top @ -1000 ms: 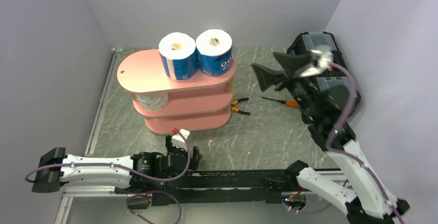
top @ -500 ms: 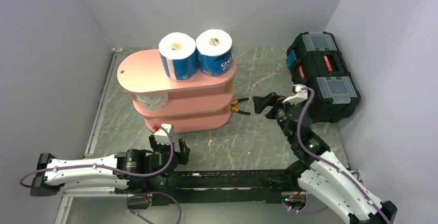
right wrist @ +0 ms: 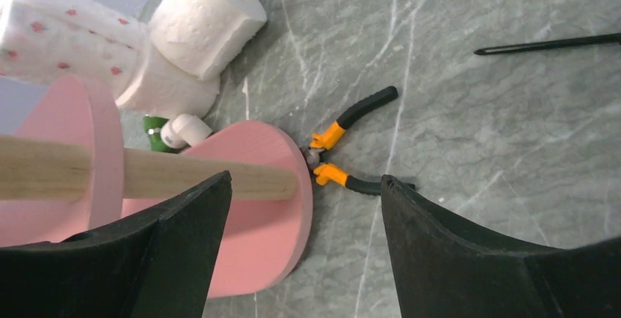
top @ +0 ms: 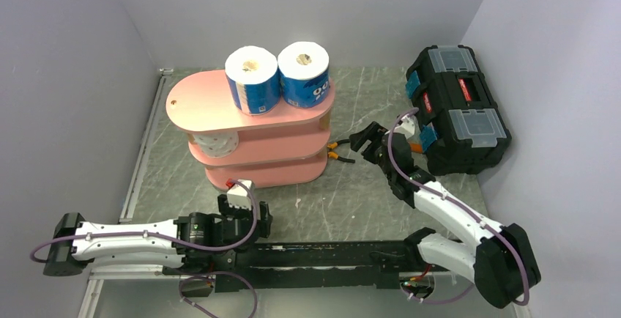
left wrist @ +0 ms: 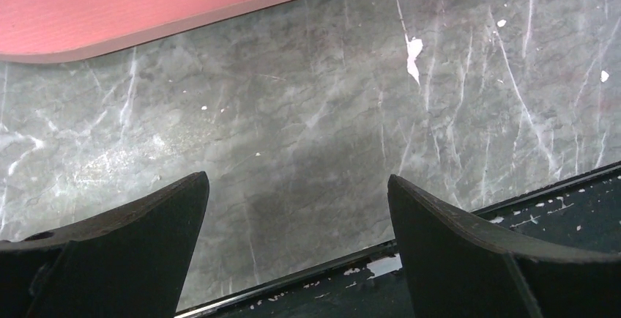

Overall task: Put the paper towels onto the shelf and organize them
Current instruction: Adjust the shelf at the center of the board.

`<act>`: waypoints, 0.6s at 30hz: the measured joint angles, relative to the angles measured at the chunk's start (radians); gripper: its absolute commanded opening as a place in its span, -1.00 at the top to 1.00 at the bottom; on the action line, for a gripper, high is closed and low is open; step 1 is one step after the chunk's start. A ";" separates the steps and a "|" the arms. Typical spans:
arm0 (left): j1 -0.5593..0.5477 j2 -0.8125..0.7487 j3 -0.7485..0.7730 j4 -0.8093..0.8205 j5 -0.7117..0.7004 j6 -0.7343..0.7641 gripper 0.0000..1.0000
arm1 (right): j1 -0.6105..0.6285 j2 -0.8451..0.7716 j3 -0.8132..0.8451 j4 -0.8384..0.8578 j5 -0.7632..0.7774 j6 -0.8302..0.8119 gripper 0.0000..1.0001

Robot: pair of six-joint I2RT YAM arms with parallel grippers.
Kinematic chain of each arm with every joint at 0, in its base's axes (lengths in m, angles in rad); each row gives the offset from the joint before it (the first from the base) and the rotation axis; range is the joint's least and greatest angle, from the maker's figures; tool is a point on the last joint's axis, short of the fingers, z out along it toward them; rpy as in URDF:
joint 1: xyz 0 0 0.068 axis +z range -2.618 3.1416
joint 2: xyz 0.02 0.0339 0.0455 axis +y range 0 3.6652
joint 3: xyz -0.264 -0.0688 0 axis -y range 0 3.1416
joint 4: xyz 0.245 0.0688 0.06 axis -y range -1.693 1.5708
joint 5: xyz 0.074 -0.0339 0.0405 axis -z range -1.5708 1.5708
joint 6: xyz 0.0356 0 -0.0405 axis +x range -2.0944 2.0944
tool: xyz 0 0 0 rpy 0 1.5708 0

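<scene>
Right of shelf (top: 220, 102), right end effector (top: 366, 138) released, empty, facing orange-handled pliers, guessing next grab; left end effector (top: 245, 215) released too.

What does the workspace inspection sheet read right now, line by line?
Surface: grey marbled tabletop, white flecks.
Job's things: pink three-tier oval-board shelf; two blue-wrapped paper towel rolls on top tier, speckled roll on middle tier, three more rolls piled beside it.
Clutter: orange-handled pliers, black plastic toolbox, thin black screwdriver shaft.
Grippers: left gripper, right gripper both open, empty.
Cables: purple cables along both arms.
Surroundings: plain pale walls.
</scene>
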 measured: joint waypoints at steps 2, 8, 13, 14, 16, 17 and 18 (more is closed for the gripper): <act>0.000 0.006 0.000 0.025 0.002 0.018 -0.98 | -0.014 0.018 -0.011 0.058 -0.026 0.003 -0.63; 0.000 0.010 -0.018 0.128 0.018 0.098 -0.98 | -0.016 -0.070 -0.093 0.269 -0.139 -0.107 -0.65; -0.001 0.047 -0.032 0.200 0.025 0.166 -0.98 | -0.005 -0.097 -0.095 0.385 -0.276 -0.271 -0.62; -0.001 0.055 -0.032 0.211 0.026 0.174 -0.98 | 0.001 -0.095 -0.095 0.394 -0.290 -0.296 -0.62; -0.001 0.074 -0.032 0.230 0.028 0.192 -0.98 | 0.016 -0.087 -0.095 0.417 -0.311 -0.342 -0.61; -0.001 0.087 -0.032 0.240 0.028 0.200 -0.98 | 0.027 -0.078 -0.093 0.427 -0.323 -0.366 -0.61; -0.001 0.095 -0.032 0.246 0.029 0.207 -0.98 | 0.036 -0.068 -0.086 0.434 -0.333 -0.387 -0.61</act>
